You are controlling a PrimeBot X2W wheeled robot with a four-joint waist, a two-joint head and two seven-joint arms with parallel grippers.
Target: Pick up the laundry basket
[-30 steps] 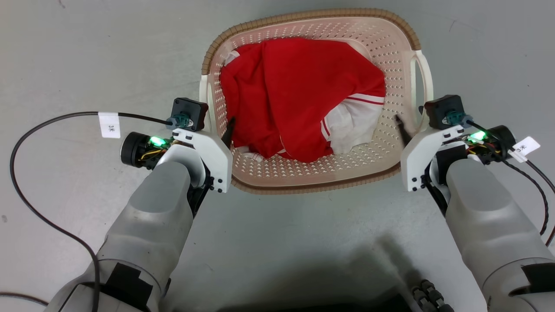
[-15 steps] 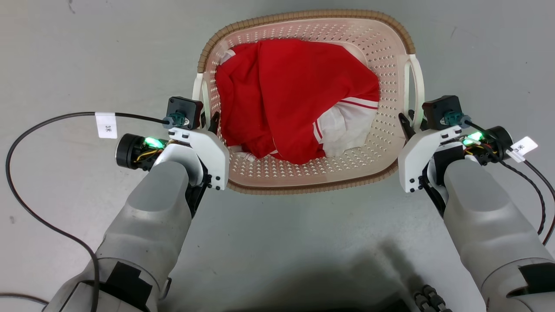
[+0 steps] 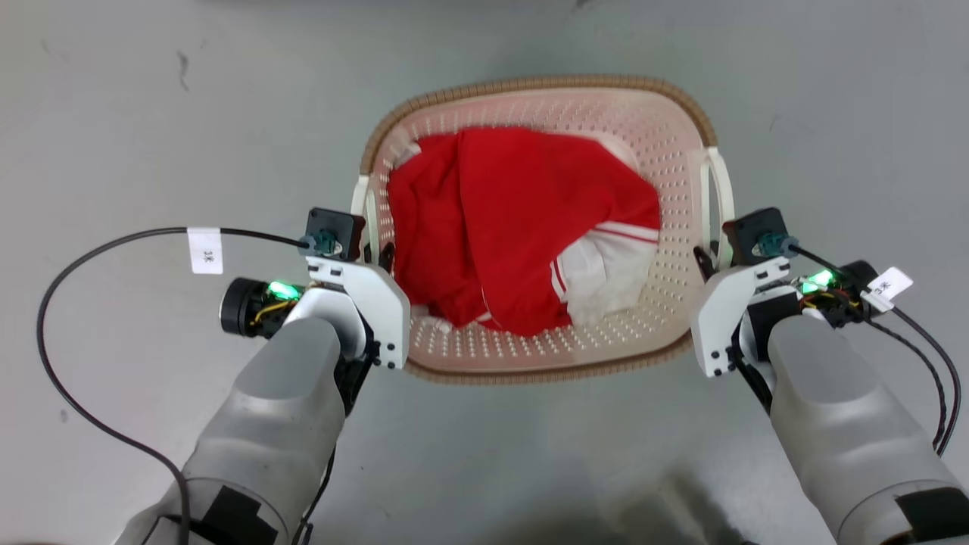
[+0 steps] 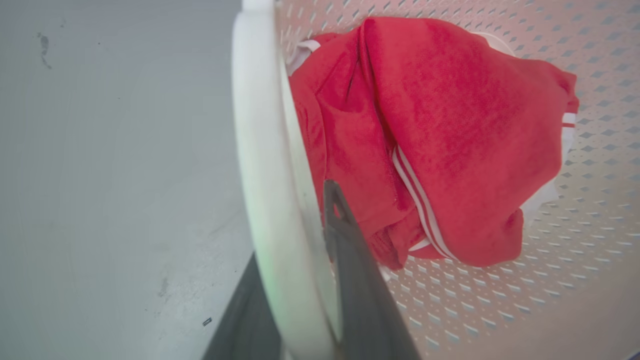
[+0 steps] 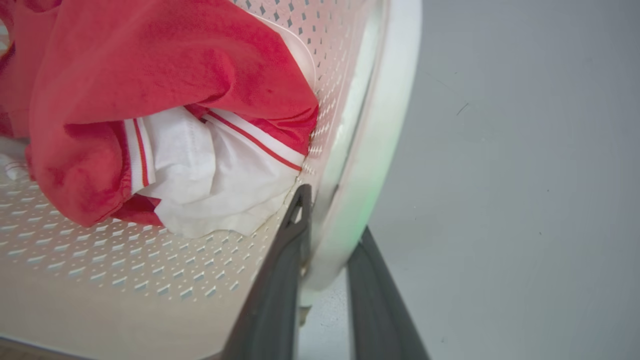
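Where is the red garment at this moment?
In the head view the red garment lies inside the laundry basket, mid-frame, between the left gripper and the right gripper.

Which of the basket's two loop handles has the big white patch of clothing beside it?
The white loop handle on the robot's right side of the cream perforated plastic basket; beside the left handle the cloth is mostly red.

Scuffed grey floor [image 3: 113, 113] lies beneath the laundry basket [image 3: 530, 82].
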